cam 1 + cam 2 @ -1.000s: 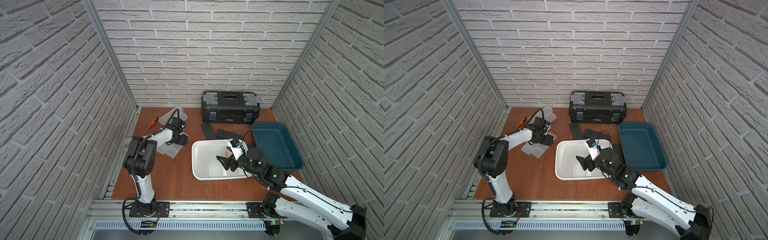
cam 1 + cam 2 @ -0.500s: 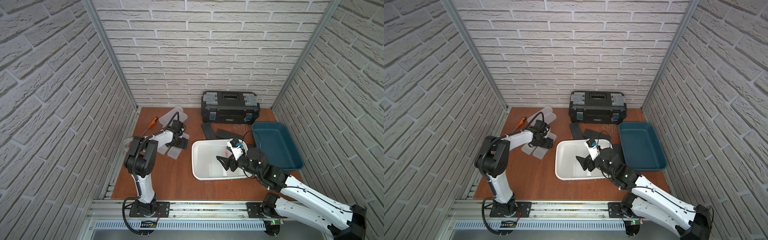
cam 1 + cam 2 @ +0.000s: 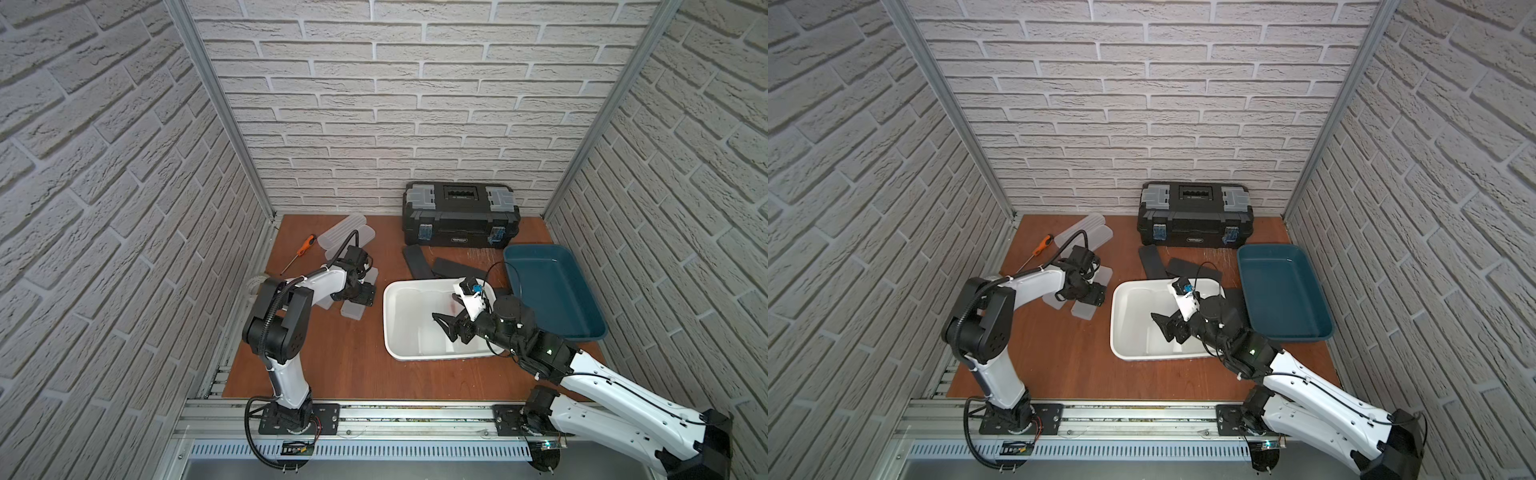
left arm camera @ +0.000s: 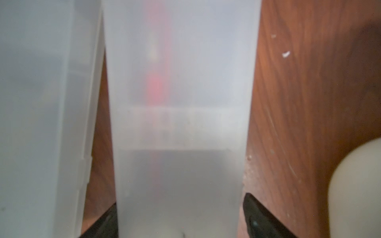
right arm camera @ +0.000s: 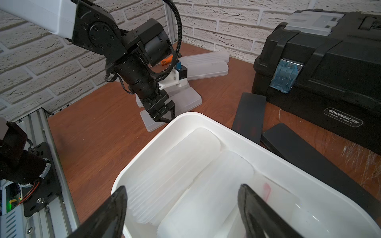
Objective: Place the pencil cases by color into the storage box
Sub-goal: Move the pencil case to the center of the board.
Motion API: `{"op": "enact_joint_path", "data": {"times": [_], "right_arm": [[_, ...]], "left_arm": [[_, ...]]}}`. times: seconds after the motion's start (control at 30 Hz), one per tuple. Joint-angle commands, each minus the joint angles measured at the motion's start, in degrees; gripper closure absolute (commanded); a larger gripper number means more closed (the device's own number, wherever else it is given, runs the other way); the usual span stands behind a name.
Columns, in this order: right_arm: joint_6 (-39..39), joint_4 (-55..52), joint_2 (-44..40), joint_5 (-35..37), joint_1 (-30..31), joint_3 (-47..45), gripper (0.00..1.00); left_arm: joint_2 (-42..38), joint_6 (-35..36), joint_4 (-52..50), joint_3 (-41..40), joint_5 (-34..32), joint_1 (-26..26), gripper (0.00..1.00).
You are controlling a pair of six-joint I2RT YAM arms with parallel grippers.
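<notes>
One frosted case (image 4: 179, 123) sits inside left pincer (image 4: 179, 199), grip unclear; right pincer (image 5: 182, 186) gapes over glossy tub (image 5: 191, 113)

A black toolbox (image 3: 460, 220) with grey lid trays and blue latches is sitting closed against the white brick back wall (image 3: 415, 104), at the far edge of a reddish wooden table (image 3: 332, 361). An orange-handled screwdriver (image 3: 305, 246) is lying flat near the table's far left corner, its shaft pointing toward the near left. An aluminium rail (image 3: 415, 415) is running along the table's front edge.
</notes>
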Motion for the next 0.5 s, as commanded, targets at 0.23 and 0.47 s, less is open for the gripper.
{"op": "enact_joint_path", "data": {"times": [0.23,0.47], "right_arm": [[-0.25,3.14,0.19,-0.93,0.38,-0.52,0.16],[-0.1,3.07,0.44,-0.6,0.36,-0.48,0.16]], "left_arm": [[-3.66,-4.26,-2.4,-3.82,-1.68,-1.59,0.16],[-3.88,-6.1,-3.41,-4.51,-2.75,-2.29,0.24]]}}
